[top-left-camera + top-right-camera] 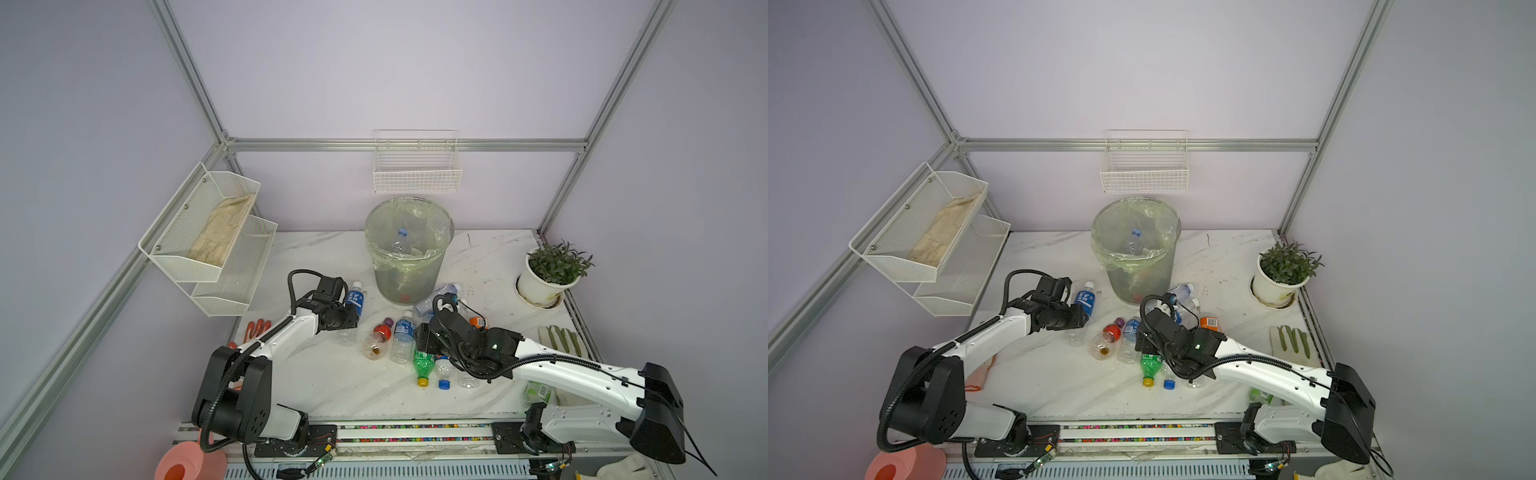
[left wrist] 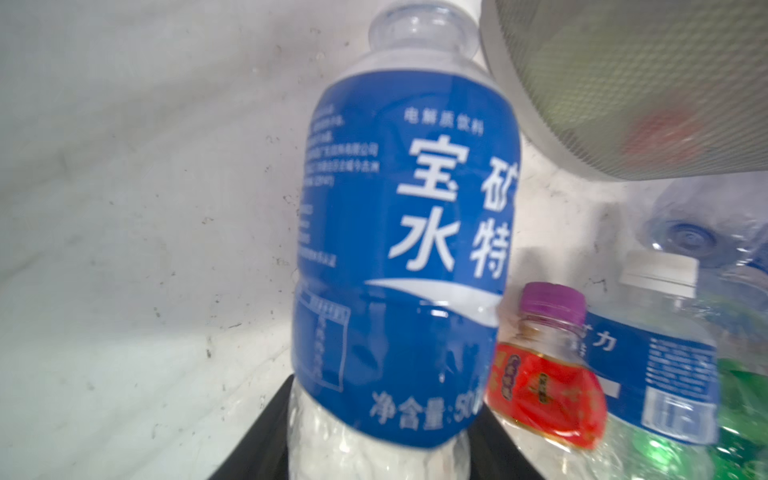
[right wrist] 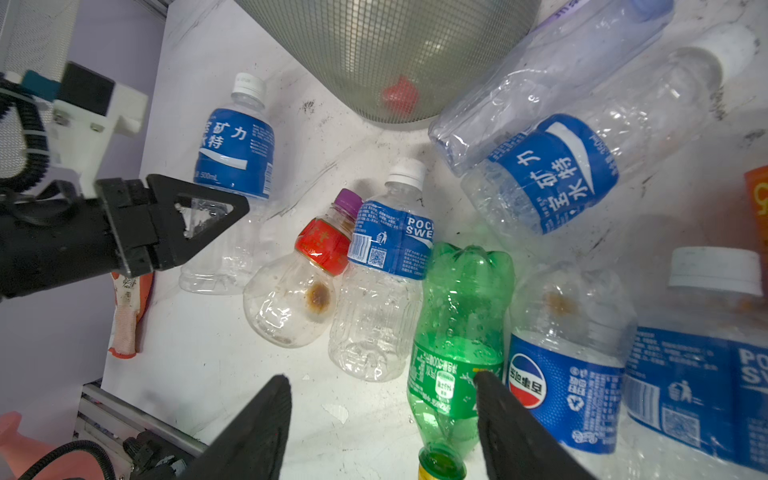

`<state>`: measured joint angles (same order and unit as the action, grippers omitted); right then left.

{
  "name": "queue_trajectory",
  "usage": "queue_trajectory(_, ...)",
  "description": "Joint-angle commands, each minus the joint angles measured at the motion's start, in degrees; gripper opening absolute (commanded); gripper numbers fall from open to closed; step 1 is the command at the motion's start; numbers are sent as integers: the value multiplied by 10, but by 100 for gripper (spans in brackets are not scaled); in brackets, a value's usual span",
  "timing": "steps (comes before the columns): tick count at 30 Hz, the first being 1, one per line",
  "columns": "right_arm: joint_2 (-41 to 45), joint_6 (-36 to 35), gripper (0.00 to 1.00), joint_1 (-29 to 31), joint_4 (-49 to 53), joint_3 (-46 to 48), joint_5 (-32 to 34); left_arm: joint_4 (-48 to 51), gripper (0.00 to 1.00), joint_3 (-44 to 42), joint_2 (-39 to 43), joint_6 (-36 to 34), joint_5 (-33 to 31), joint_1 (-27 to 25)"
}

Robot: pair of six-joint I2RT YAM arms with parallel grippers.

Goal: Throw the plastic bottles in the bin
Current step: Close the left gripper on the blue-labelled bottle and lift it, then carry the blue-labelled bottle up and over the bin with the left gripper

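**Marbled tabletop (image 1: 332, 390) and a mesh bin (image 1: 399, 286) amid strewn plastic bottles (image 1: 403, 338)**

Nearest, a ribbed green bottle (image 3: 457, 324) with a yellow cap lies on the smooth white-veined slab. The right gripper (image 3: 380, 376) hangs over its neck end, black fingers (image 3: 257, 428) spread wide, gripping nothing. Beside it lie a squat bottle (image 3: 565, 374) with a blue round-logo label, a tall dimpled white-capped bottle (image 3: 374, 299) and a gourd-shaped bottle (image 3: 291, 299) with red label and purple cap, brown dregs inside. Further back the left gripper (image 2: 384, 432) is clamped on the crinkled clear base of a blue-label bottle (image 2: 407, 249). Behind stands the round grey bin, lined with a filmy pale-green bag (image 1: 442, 235), a clear bottle (image 1: 401, 241) lying inside.
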<state>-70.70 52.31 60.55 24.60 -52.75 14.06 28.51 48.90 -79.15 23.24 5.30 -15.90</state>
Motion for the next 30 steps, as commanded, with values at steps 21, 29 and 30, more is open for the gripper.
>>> queue_trajectory(21, 13, 8, 72, 4, -3, 1, 11, -209, 31, 167, 314, -7, 58, -45)
queue_trajectory(29, 23, 10, 72, 4, 2, 4, 16, -405, 27, 123, 346, 31, 90, -58)
queue_trajectory(30, 24, 10, 73, 4, 2, 5, 16, -413, 27, 121, 345, 32, 90, -58)
